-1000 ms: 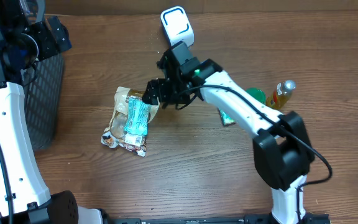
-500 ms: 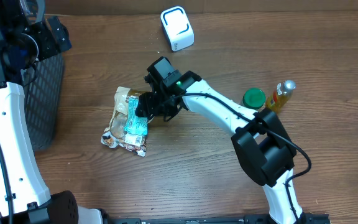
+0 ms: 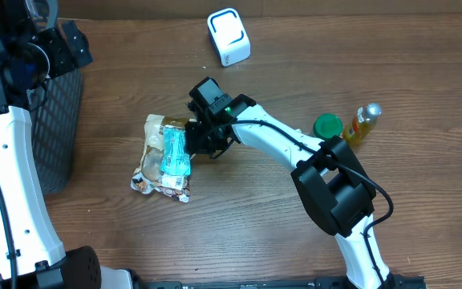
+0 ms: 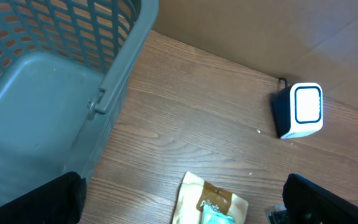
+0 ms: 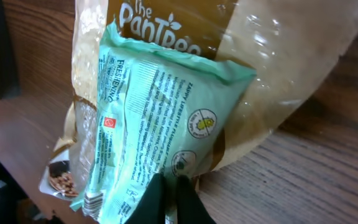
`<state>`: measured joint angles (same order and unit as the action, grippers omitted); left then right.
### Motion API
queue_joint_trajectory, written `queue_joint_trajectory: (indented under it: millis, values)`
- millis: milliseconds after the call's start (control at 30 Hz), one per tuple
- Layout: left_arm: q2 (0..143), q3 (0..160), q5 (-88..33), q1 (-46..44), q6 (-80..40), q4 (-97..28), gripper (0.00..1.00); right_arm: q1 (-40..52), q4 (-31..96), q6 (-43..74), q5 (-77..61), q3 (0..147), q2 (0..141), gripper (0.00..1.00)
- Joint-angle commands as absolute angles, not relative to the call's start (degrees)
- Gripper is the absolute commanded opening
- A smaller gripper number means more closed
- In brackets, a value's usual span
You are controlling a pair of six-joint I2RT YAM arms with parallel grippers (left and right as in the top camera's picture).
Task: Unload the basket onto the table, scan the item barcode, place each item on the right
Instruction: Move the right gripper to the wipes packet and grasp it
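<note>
A mint-green snack packet (image 3: 175, 152) lies on top of a tan "The PanTree" bag (image 3: 157, 128) left of the table's middle. My right gripper (image 3: 201, 143) is at the packet's right edge. In the right wrist view its black fingertips (image 5: 157, 199) are shut, pinching the edge of the green packet (image 5: 160, 112). Dark stripes like a barcode (image 5: 92, 202) show at the packet's lower end. The white scanner (image 3: 228, 36) stands at the back of the table, also visible as the scanner (image 4: 303, 109) in the left wrist view. My left gripper (image 4: 182, 200) hangs open high up at the left.
A grey mesh basket (image 3: 58, 120) stands at the left edge. A green-lidded jar (image 3: 326, 126) and a yellow bottle (image 3: 362, 122) sit to the right. The tan bag has a nut picture (image 3: 155, 185) on it.
My right arm moved down a little at the packet pile, and its jaws closed on the green packet's edge. The left arm has not moved.
</note>
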<state>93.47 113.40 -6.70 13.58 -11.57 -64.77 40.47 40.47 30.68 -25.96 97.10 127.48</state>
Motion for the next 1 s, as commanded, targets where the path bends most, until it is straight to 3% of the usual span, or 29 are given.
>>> queue_joint_trajectory:
  millis: [0,167,233,367,433,600,667,700,833,967]
  values:
    - [93.65,114.87,-7.07,13.47,-10.68,-64.71,1.0,39.99,40.32,30.68,-27.55,97.17,127.9,0.04]
    - [93.65,114.89,-7.07,13.47,-10.68,-64.71,1.0,40.01,40.32,30.68,-28.14,97.17,127.9,0.06]
    - [93.65,114.89,-7.07,13.47,-10.7,-64.71,1.0,40.01,40.32,30.65,-28.14,97.14,127.9,0.2]
    - [93.65,114.89,-7.07,13.5,-10.7,-64.71,1.0,40.01,40.29,30.68,-28.14,97.14,127.9,0.3]
    - [93.65,114.89,-7.07,13.47,-10.68,-64.71,1.0,40.01,40.29,30.68,-28.1,97.14,127.96,0.41]
    - [93.65,114.87,-7.07,13.47,-10.7,-64.71,1.0,40.42,39.0,30.7,-26.13,96.79,128.07,0.47]
    - [93.65,114.89,-7.07,13.47,-10.7,-64.71,0.99,40.77,38.33,30.68,-25.96,96.75,128.07,0.45]
    - [93.65,114.89,-7.07,13.47,-10.68,-64.71,1.0,40.84,38.15,30.65,-25.93,96.75,128.07,0.4]
    - [93.65,114.89,-7.07,13.47,-10.68,-64.71,1.0,40.62,38.15,30.65,-25.96,96.75,128.07,0.04]
    - [93.65,114.89,-7.07,13.47,-10.7,-64.71,1.0,39.9,38.41,30.63,-26.89,96.82,127.9,0.04]
